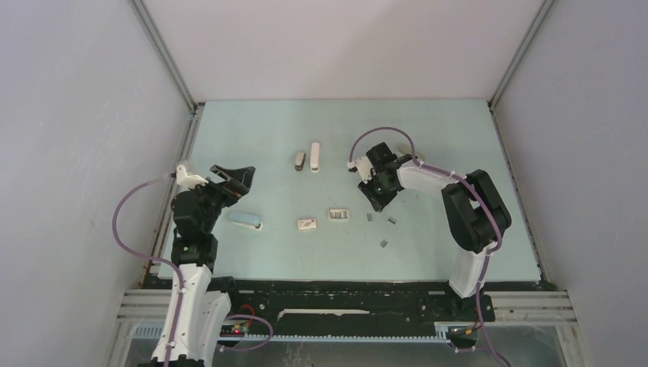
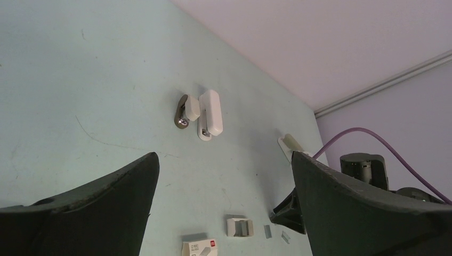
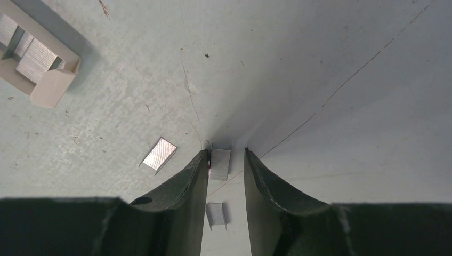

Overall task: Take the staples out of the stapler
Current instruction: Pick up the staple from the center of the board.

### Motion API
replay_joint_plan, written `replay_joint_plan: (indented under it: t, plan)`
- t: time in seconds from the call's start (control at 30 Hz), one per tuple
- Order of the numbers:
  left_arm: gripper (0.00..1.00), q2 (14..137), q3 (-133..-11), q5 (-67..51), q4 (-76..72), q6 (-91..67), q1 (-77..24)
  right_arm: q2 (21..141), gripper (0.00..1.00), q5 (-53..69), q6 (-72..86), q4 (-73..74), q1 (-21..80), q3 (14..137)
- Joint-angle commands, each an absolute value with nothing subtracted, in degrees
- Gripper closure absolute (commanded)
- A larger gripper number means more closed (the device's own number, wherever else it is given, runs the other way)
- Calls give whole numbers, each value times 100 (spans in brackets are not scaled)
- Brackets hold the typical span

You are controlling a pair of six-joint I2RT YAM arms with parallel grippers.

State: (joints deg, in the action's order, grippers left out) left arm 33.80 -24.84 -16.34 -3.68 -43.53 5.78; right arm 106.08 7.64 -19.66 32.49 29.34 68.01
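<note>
My right pincer [image 3: 226, 154] is open a little, holding nothing, with the staples [image 3: 219, 164] between its tips, so I should squeeze slowly

A broad band of bare table [image 1: 344, 122] runs along the far edge, and the right edge is open from the far right corner down past the right arm. Toward mid-table the stapler [image 1: 299, 160] and slim white stapler [image 1: 314, 157] lie just beside each other, too close to reach between.

Nearer the near edge lies a row of obstacles: light-blue stapler [image 1: 246, 220], closed white box [image 1: 308, 224] and open box [image 1: 339, 214]. The gap after the light-blue stapler is wider, and the one between the boxes is narrow.

Loose staples [image 3: 159, 154] litter the table around the right end effector [image 3: 226, 154], one strip between its slightly parted fingers. The left end effector [image 2: 224, 160], spread wide near the left edge, has bare table ahead up to the two staplers.
</note>
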Motion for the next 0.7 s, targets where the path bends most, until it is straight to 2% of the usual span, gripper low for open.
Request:
replay_joint_plan:
  t: [0.0,0.27,0.53,0.67]
  plan:
    - [0,3449,-2721,-1846,-456,-4324,532,10773,62,775,-2059,3186,3041,6966]
    - [1,3841,-2644,-1986,-721,-4312,54,10809,68,809,-2031,3214,3032,6988]
    - [6,4723,-2640,-1702,-1272,-4200,-1253,10695,81,860,-2015,3183,3026,6999]
    - [12,5555,-2888,-1455,-1449,-4079,-1953,10370,85,982,-1933,3140,2985,6988]
